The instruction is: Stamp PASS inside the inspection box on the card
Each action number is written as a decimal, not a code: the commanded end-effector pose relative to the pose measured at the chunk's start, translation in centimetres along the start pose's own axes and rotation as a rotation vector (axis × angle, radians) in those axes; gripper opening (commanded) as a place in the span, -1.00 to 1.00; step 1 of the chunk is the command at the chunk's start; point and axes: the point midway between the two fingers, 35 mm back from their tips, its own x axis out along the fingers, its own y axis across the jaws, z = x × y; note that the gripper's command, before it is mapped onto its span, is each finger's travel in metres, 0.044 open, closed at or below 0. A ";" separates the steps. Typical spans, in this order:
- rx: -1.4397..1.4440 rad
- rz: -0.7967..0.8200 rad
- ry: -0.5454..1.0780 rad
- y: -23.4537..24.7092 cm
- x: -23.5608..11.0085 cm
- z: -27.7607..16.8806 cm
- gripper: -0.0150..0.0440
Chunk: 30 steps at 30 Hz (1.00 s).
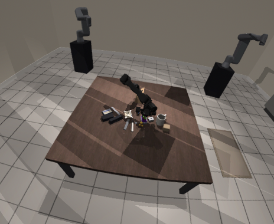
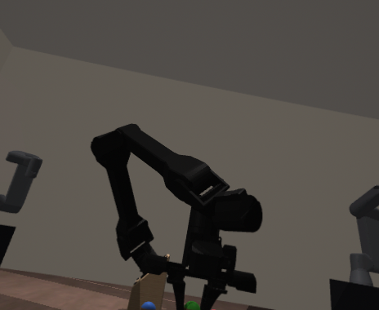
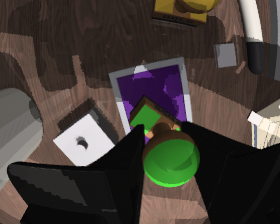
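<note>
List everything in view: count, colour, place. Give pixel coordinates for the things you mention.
stamp [image 1: 144, 117] [image 2: 192, 305] [image 3: 171, 162]: one, green-knobbed, in the gripper, at the ink pad
ink pad [image 1: 144, 120] [image 3: 158, 85]: one, purple, grey-rimmed, on the table
yellow stamp [image 1: 140, 124] [image 3: 183, 15]: one, beyond the pad in the wrist view
blue knob [image 2: 149, 305]: one, before the board
white block [image 1: 150, 118] [image 3: 93, 145]: one, beside the pad
mug [image 1: 160, 121] [image 3: 16, 135]: one, grey, right in top view
small block [image 1: 166, 128]: one, tan, beside mug
card [image 1: 128, 114] [image 3: 272, 131]: one, cream, left of arm in top view
black blocks [image 1: 107, 117]: two, table's left
flat box [image 1: 107, 111]: one, blue-white, behind them
white stick [image 1: 132, 127] [image 3: 253, 25]: one, black-ended, near card
grey strip [image 1: 126, 125] [image 3: 279, 40]: one, beside stick
board [image 2: 148, 291]: one, wooden, behind
table [image 1: 105, 147] [image 2: 64, 285] [image 3: 211, 102]: one, brown, centre
mat [image 1: 230, 156]: one, beige, floor
other arms [image 1: 83, 25] [image 2: 19, 185]: two, grey, on black pedestals
arm [image 1: 136, 89] [image 2: 150, 151]: one, black, over table
gripper [image 1: 144, 115] [image 2: 192, 303] [image 3: 163, 128]: one, black, shut on stamp
</note>
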 end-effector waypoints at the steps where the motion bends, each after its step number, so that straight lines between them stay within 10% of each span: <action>1: -0.009 -0.007 0.003 -0.1 0.4 -0.3 -0.49; 30: -0.001 -0.005 0.003 -0.1 1.0 -0.3 -0.49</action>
